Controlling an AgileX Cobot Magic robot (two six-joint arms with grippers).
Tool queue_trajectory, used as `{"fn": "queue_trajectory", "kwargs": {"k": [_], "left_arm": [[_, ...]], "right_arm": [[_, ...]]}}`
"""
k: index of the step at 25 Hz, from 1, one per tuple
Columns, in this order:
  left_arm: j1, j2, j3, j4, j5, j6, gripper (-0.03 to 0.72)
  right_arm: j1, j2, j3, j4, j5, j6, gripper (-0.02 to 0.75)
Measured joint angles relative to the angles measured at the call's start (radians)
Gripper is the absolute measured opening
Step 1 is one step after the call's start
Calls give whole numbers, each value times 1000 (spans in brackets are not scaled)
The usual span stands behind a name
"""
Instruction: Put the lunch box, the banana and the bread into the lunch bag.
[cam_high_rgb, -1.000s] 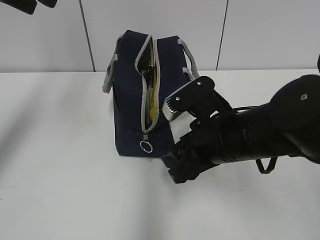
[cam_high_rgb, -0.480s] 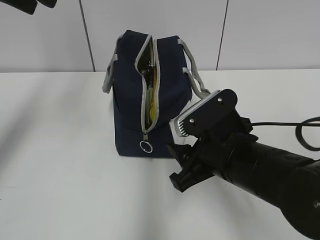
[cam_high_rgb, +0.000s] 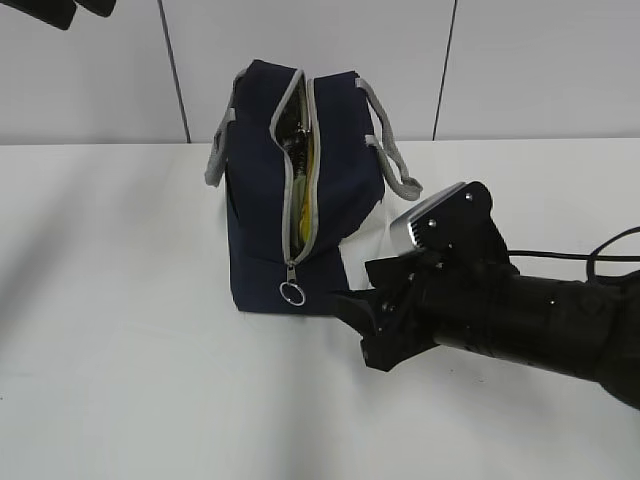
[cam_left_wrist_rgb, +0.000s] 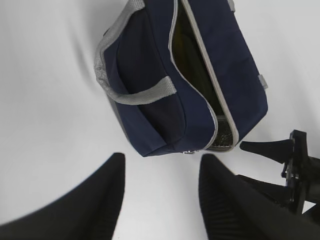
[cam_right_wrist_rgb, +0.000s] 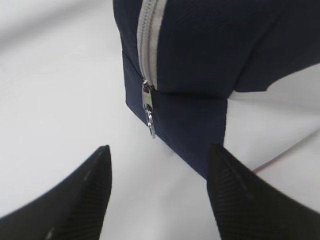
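Lunch bag (cam_high_rgb: 262, 190): navy fabric, grey zipper strip and handles, white side panel; upright at counter's centre, far side, zipper open. Banana (cam_high_rgb: 303, 190): yellow sliver visible inside the opening.

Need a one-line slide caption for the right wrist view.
Open right gripper facing the navy lunch bag, its zipper pull hanging at the near end of the grey zipper.

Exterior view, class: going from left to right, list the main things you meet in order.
Grey left handle → zip pull ring → grey right handle → right arm's camera housing.
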Motion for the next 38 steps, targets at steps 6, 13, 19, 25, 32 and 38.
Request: {"fn": "queue_trajectory", "kwargs": {"k": [6, 13, 19, 25, 32, 38], "left_arm": [[0, 0, 0, 0, 0, 0, 346], [0, 2, 0, 0, 0, 0, 342], [0, 2, 0, 0, 0, 0, 342], [0, 4, 0, 0, 0, 0, 342], [0, 16, 0, 0, 0, 0, 342], [0, 22, 0, 0, 0, 0, 341]], "right_arm": [[-113, 113, -75, -402, -102, 259, 445], [-116, 237, -182, -466, -111, 277, 403], [-116, 333, -272, -487, -111, 279, 305], [-103, 377, -326, -497, -113, 294, 272], [-102, 390, -337, -487, -121, 302, 142], [-102, 390, -337, -457, -154, 302, 62]]}}
